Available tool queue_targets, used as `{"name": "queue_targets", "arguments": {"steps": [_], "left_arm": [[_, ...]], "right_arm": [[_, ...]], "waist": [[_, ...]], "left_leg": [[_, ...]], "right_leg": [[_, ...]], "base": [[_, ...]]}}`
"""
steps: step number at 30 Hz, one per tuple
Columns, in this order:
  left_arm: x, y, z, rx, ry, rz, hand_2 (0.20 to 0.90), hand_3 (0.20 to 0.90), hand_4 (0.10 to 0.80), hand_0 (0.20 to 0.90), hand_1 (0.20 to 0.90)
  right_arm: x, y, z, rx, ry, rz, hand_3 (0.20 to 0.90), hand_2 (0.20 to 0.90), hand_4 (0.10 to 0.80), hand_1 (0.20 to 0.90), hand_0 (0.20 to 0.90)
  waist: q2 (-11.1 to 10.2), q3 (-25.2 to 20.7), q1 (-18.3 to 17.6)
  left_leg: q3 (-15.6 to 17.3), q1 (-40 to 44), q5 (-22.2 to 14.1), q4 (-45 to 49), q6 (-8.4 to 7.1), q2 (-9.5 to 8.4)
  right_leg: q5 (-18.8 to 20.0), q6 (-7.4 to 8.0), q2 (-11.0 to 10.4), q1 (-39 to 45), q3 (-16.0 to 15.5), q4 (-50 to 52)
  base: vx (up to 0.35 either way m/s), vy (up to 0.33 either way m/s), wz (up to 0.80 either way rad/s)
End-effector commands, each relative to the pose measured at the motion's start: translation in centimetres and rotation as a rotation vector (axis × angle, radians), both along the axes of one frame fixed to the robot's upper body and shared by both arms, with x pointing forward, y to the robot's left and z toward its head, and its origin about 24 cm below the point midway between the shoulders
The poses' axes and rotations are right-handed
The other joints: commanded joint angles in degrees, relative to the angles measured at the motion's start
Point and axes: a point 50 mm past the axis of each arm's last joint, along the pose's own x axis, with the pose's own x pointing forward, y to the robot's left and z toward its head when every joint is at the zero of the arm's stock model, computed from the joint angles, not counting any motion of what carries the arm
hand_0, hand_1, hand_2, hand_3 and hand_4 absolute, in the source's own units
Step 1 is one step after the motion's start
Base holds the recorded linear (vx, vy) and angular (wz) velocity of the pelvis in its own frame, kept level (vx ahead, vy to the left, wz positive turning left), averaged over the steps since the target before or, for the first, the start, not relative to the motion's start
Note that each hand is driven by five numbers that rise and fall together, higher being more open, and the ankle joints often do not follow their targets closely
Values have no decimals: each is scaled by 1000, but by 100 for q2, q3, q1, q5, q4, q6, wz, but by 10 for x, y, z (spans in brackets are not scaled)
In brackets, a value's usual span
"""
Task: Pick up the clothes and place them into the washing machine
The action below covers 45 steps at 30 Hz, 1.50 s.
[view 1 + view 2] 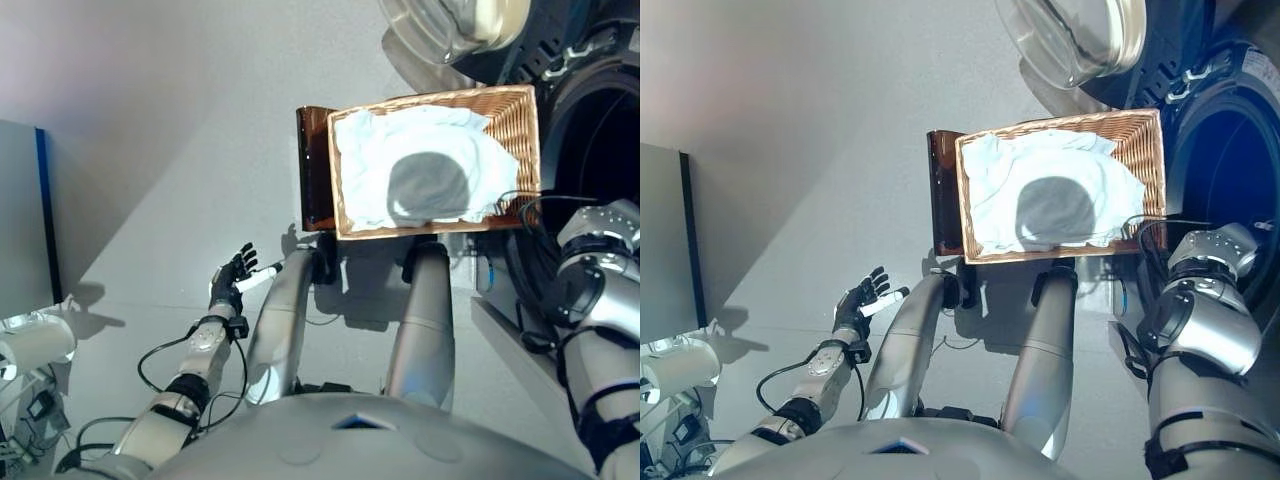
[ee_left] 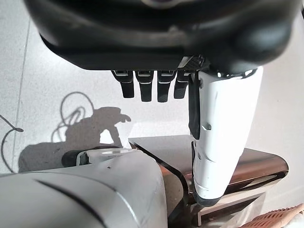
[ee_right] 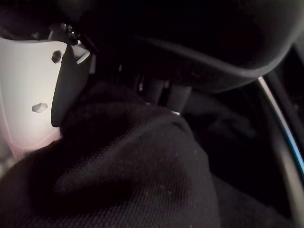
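Observation:
A shallow wicker basket rests on a low dark brown box beside the washing machine. White clothes fill the basket. My right arm reaches toward the machine's dark opening. In the right wrist view my right hand is inside the dark drum, thumb and fingers closed on a black cloth. My left hand hangs open and empty over the grey floor, well to the left of the basket; it also shows in the left wrist view with straight fingers.
The machine's round glass door stands open above the basket. A grey cabinet with a dark edge stands at far left, with a white object below it. The brown box also shows in the left wrist view.

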Motion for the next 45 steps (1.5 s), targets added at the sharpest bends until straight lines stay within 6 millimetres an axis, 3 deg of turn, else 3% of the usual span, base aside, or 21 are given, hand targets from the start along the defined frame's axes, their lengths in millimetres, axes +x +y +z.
{"name": "queue_targets", "arguments": {"steps": [1,2,9,12,13,18,20,25,28,29,36,40,45], "left_arm": [[-8,24,1,67,-9,66,900,900,800,900,900],[-7,23,1,65,-11,66,900,900,800,900,900],[-6,25,0,61,-3,75,900,900,800,900,900],[-9,29,-2,73,19,81,900,900,800,900,900],[-8,32,-1,87,20,76,900,900,800,900,900],[-8,33,-1,78,21,77,900,900,800,900,900],[-9,33,-2,72,25,76,900,900,800,900,900],[-9,34,-4,63,34,103,900,900,800,900,900],[-12,36,-7,66,55,112,900,900,800,900,900],[-12,37,-7,67,54,117,900,900,800,900,900],[-12,42,-6,86,52,138,900,900,800,900,900],[-21,46,-12,101,99,166,900,900,800,900,900],[-26,50,-15,126,136,183,900,900,800,900,900]], "right_arm": [[-22,-31,49,-238,-8,-131,845,845,761,845,845],[-21,-31,46,-233,0,-122,900,900,800,900,900],[-14,-27,38,-211,49,-45,900,900,800,900,900],[-20,-29,21,-157,164,1,900,900,800,900,900],[-20,-29,10,-134,288,84,900,900,800,900,900],[1,-18,10,-233,415,284,900,900,800,900,900],[7,-5,-9,-312,530,434,900,900,800,900,900],[-2,10,-48,-294,647,556,900,900,800,900,900],[-15,16,-73,-320,828,671,900,900,800,900,900],[-17,19,-79,-344,899,721,900,900,800,900,900],[-23,41,-107,-457,1123,936,900,900,800,900,900],[-38,61,-137,-497,1256,1099,900,900,800,900,900],[-43,74,-149,-589,1364,1215,900,900,800,900,900]], "waist": [[12,-350,-56],[7,-349,-61],[-57,-311,-76],[-105,-324,-54],[-142,-324,-12],[-187,-259,11],[-241,-197,-3],[-353,-203,-39],[-477,-264,-65],[-519,-244,-89],[-711,-200,-161],[-926,-275,-223],[-1092,-411,-255]], "left_leg": [[312,36,-88,-253,-50,-133],[320,43,-91,-255,-50,-126],[352,94,-80,-293,-43,-110],[344,177,-61,-383,-42,-102],[348,255,-33,-487,-37,-101],[413,565,108,-862,-14,-121],[431,836,230,-1171,-17,-122],[384,1251,378,-1639,-24,-169],[285,1673,525,-2079,-52,-222],[315,1759,750,-2262,-34,-214],[178,2594,1076,-3106,-104,-244],[124,3207,1251,-3653,-158,-188],[87,3759,1462,-4191,-248,-138]], "right_leg": [[-192,-407,145,132,-85,-45],[-191,-407,144,137,-83,-54],[-163,-419,157,180,-84,-97],[-138,-422,154,282,-87,-173],[-84,-426,146,351,-82,-248],[119,-409,133,624,-37,-600],[204,-386,136,886,-66,-872],[330,-346,151,1357,-132,-1354],[480,-287,136,1831,-208,-1854],[697,-308,112,1956,-266,-2081],[1000,-222,136,2830,-419,-2992],[1165,-148,181,3502,-481,-3621],[1338,-94,213,4065,-577,-4184]], "base": [[2,14,-7],[-3,8,-4],[-9,5,-4],[0,0,0],[0,0,0],[9,7,-7],[32,-3,-14],[54,-18,-11],[76,-50,-3],[-6,-51,0],[73,-49,-1],[115,-51,-2],[97,-33,-2]]}}
